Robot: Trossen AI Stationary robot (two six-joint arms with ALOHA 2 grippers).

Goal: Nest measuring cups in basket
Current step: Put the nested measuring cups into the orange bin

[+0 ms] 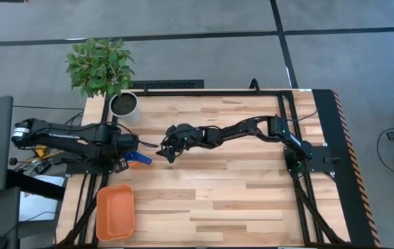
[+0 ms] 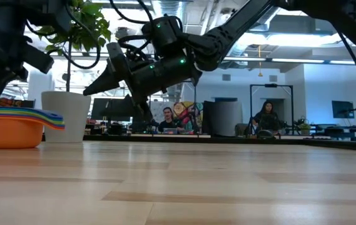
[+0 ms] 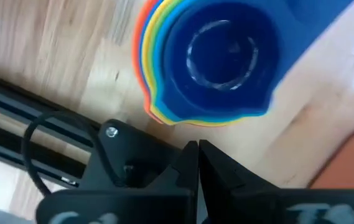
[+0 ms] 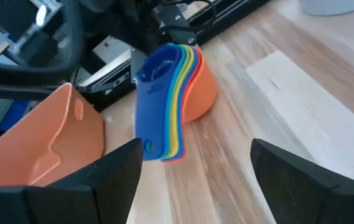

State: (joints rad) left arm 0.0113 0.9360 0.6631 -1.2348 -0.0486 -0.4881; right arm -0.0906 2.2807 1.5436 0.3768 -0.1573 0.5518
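Observation:
The measuring cups (image 4: 175, 93) are nested in one stack: the orange one is outermost and the dark blue one (image 3: 217, 56) is innermost. The stack stands on the orange cup's base (image 2: 14, 134) on the table, at the left edge. Its fanned handles (image 2: 40, 117) point toward the table's middle. The orange basket (image 1: 115, 211) lies nearer the front edge, with nothing in it that I can see. My left gripper (image 3: 198, 149) is shut and hangs just beside the stack (image 1: 139, 158). My right gripper (image 4: 192, 168) hovers open, clear of the table, facing the handles.
A white pot (image 1: 124, 105) with a green plant stands at the far left corner. Black frame rails (image 3: 15, 118) run along the table's left edge, close behind the stack. Bare wood (image 1: 238, 200) stretches to the right of the basket.

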